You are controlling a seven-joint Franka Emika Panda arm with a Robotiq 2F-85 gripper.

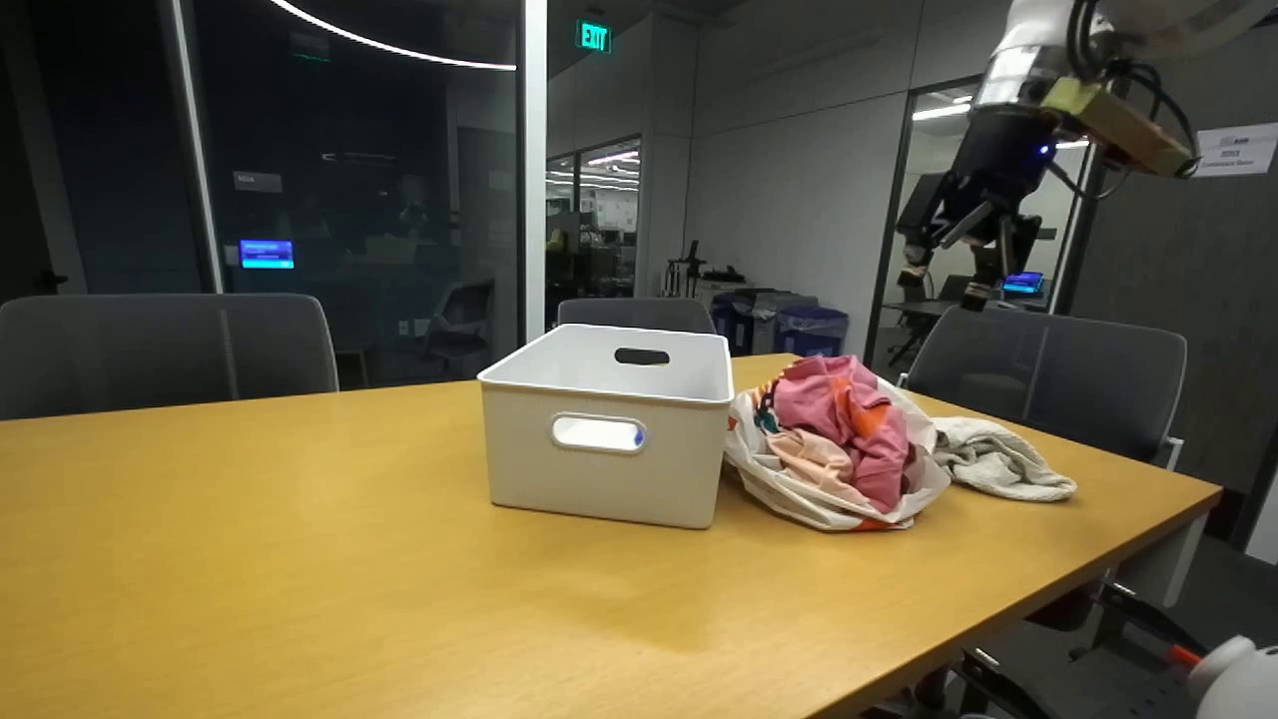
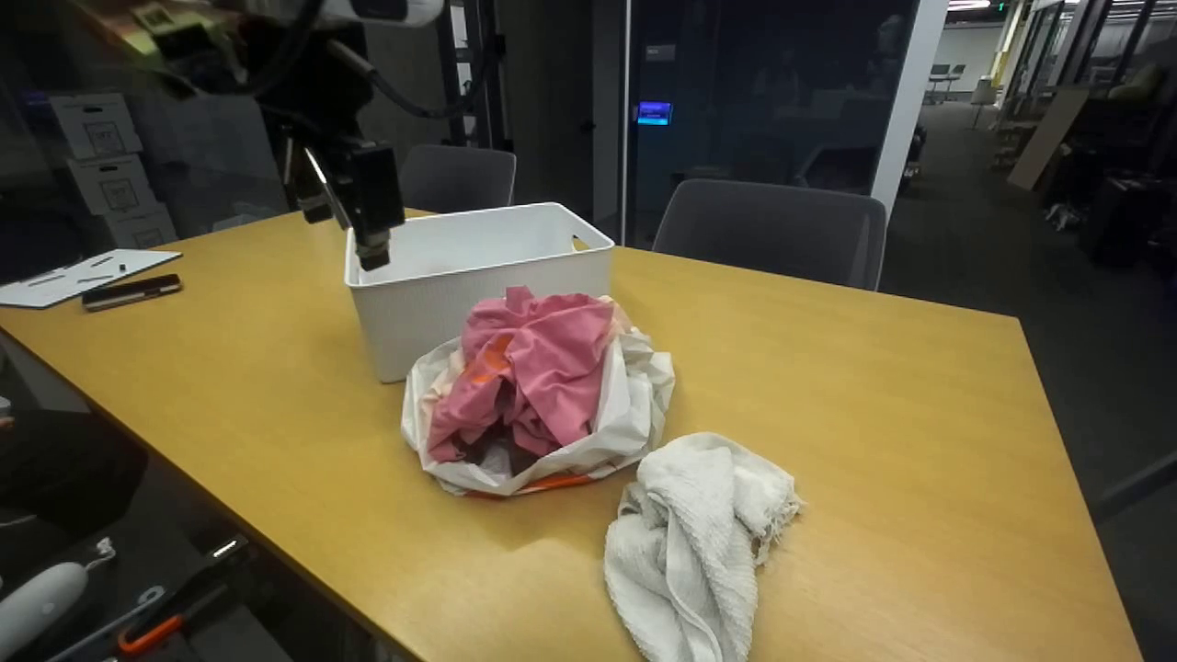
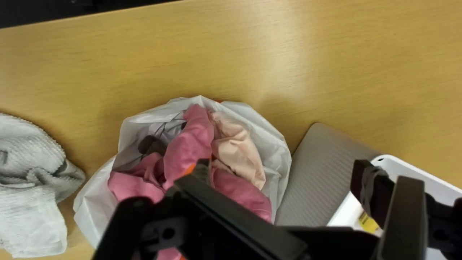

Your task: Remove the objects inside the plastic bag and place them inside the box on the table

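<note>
Plastic bag [image 2: 636, 397] beside box [image 1: 604, 482], EXIT sign [image 1: 593, 37]

A wood-grained, yellow-brown table [image 2: 901, 414]. On it stands a white, open-topped box [image 1: 599, 484]; just beside that, a white bag [image 2: 634, 400]; near the bag, a crumpled whitish towel [image 2: 690, 542]. In an exterior view, a white sheet [image 2: 69, 282] lies near a slim, dark object [image 2: 133, 292].

Grey chairs [image 1: 165, 355], a green exit sign [image 1: 593, 37], blue bins [image 1: 812, 331] and a stack of cartons [image 2: 114, 181].
</note>
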